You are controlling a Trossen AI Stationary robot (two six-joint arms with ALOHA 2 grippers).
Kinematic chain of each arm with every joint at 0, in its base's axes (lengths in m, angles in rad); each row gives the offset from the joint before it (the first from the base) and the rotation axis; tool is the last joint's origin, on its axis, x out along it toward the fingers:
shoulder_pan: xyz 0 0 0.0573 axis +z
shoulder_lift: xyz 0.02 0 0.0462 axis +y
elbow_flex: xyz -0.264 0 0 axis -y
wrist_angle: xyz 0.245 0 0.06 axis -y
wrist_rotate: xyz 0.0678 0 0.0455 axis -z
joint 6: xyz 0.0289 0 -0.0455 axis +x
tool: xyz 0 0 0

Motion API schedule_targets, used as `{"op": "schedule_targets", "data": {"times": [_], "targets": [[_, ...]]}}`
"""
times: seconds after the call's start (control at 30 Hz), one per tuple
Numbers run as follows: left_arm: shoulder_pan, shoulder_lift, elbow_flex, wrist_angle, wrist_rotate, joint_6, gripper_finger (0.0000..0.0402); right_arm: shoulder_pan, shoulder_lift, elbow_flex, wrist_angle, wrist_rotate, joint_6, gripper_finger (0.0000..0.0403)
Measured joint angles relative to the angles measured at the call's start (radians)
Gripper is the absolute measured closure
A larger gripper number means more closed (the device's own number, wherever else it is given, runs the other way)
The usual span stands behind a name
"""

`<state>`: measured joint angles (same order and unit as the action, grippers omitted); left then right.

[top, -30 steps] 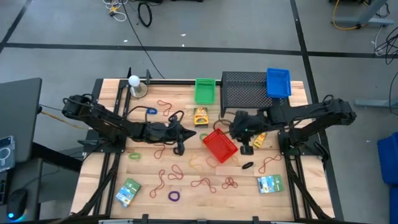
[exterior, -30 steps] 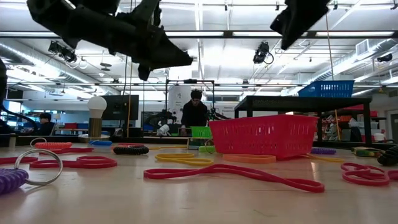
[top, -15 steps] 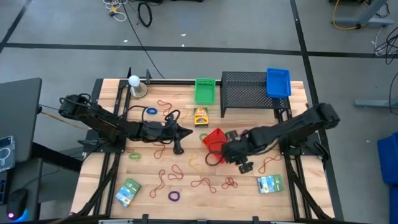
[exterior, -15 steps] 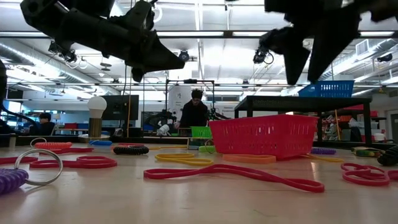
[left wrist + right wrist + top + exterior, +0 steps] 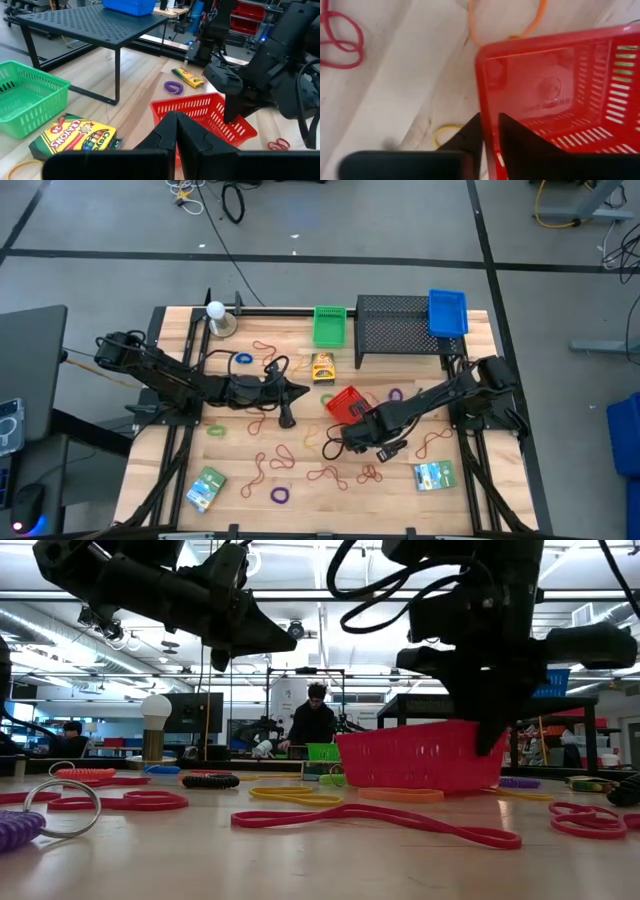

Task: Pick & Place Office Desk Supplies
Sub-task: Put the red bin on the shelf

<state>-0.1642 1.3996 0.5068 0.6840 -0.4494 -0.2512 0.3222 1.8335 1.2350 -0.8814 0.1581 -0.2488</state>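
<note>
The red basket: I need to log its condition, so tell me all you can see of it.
The red basket is small, rectangular, seemingly plastic, with slotted walls and an embossed floor. It stands upright and looks empty, mid-table, in front of the crayon box. The right pincer straddles its wall at one corner, one finger inside, one outside. An orange band lies beside it.

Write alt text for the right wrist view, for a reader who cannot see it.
The right gripper straddles the wall of a red plastic basket, one dark finger on each side of the rim. On the pale wooden table beside it lie an orange rubber band, a yellow one and a red loop.
</note>
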Motion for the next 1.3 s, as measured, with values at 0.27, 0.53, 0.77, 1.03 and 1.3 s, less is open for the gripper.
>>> {"op": "schedule_targets", "data": {"times": [0.27, 0.53, 0.77, 1.03, 1.3], "targets": [[0.000, 0.000, 0.000, 0.001, -0.007, -0.022, 0.0391, 0.000, -0.111, 0.007, -0.024, 0.000, 0.054, 0.0386], [0.000, 0.001, 0.000, 0.001, -0.052, -0.045, 0.0391, 0.000, -0.305, 0.195, -0.246, 0.037, 0.125, 0.0391], [0.002, 0.001, 0.000, 0.001, -0.052, -0.039, 0.0391, -0.096, -0.326, 0.544, -0.503, 0.143, 0.140, 0.0394], [0.002, 0.001, 0.000, 0.001, -0.052, -0.040, 0.0391, -0.422, -0.315, 0.636, -0.647, 0.102, 0.065, 0.0395], [0.002, 0.001, 0.000, -0.009, -0.052, -0.038, 0.0391, -0.692, -0.271, 0.500, -0.630, 0.051, -0.064, 0.0393]]}}
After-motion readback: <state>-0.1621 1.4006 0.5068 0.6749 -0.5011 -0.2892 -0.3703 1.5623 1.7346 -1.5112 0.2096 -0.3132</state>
